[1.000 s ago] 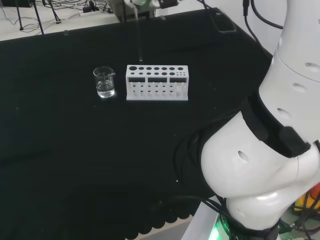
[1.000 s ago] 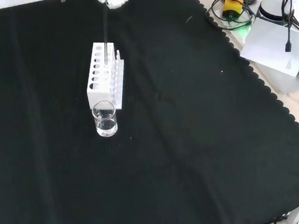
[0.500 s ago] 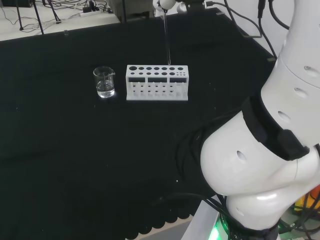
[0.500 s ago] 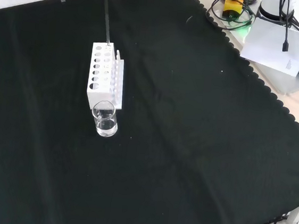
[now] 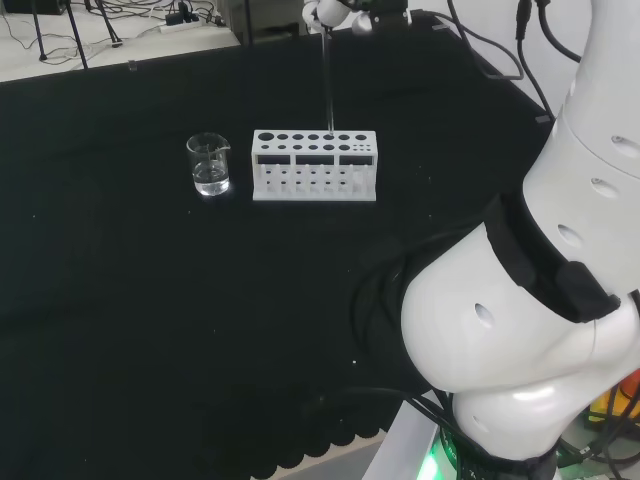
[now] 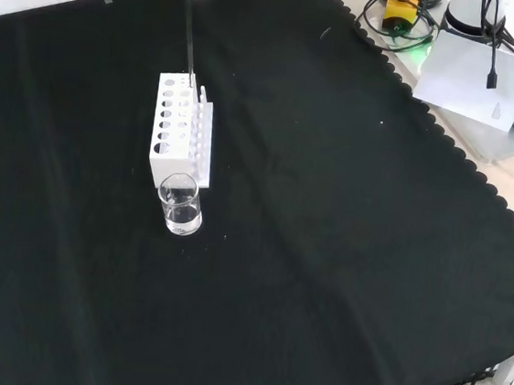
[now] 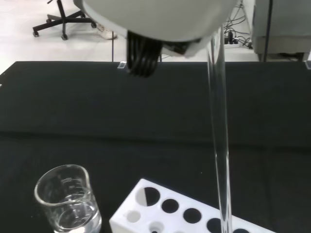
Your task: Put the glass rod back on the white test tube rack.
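The hand (image 5: 338, 12) pinches the top of the glass rod (image 5: 327, 80), hanging it upright over the white rack (image 5: 314, 165) so its tip can drop into a hole.

The worktop (image 5: 150, 300) is covered by a black cloth (image 6: 324, 255) with a scalloped edge. On it stands a white test tube rack (image 5: 314, 165) with rows of round holes in its top. Just beside the rack's end stands a small clear glass beaker (image 5: 208, 164) holding a little clear liquid.
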{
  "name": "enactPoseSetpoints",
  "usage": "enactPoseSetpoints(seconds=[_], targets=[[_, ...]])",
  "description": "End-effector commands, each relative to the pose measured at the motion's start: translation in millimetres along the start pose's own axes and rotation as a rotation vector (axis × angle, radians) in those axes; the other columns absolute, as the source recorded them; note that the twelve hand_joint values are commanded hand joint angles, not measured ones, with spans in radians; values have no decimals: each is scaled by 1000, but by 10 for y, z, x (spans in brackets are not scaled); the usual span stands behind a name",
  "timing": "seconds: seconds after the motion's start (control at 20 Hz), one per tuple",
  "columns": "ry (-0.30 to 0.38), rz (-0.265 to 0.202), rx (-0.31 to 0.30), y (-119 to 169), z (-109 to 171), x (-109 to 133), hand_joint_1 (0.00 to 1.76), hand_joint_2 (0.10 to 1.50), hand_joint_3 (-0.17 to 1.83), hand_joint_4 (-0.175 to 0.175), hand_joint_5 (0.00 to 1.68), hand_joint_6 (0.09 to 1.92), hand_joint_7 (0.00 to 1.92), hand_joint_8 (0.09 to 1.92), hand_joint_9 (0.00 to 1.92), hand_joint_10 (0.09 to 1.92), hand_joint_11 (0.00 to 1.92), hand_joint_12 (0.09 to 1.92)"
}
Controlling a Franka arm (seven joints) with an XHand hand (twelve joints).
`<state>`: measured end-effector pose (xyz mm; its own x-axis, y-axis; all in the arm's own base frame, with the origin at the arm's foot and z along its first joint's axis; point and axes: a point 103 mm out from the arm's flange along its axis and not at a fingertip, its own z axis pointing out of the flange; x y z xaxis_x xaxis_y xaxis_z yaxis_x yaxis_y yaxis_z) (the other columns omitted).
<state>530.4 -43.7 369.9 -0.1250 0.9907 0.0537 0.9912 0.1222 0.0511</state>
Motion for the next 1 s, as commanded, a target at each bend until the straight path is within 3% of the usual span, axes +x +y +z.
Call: enactPoseSetpoints(seconds=[0.05,1.0], targets=[[2,-21,9,53,70,146,1211,568,912,-175,1183,947,1555,1057,1889,760,1838,746],[16,-17,30,276,247,98,1211,568,911,-175,1183,946,1554,1057,1889,761,1838,747]])
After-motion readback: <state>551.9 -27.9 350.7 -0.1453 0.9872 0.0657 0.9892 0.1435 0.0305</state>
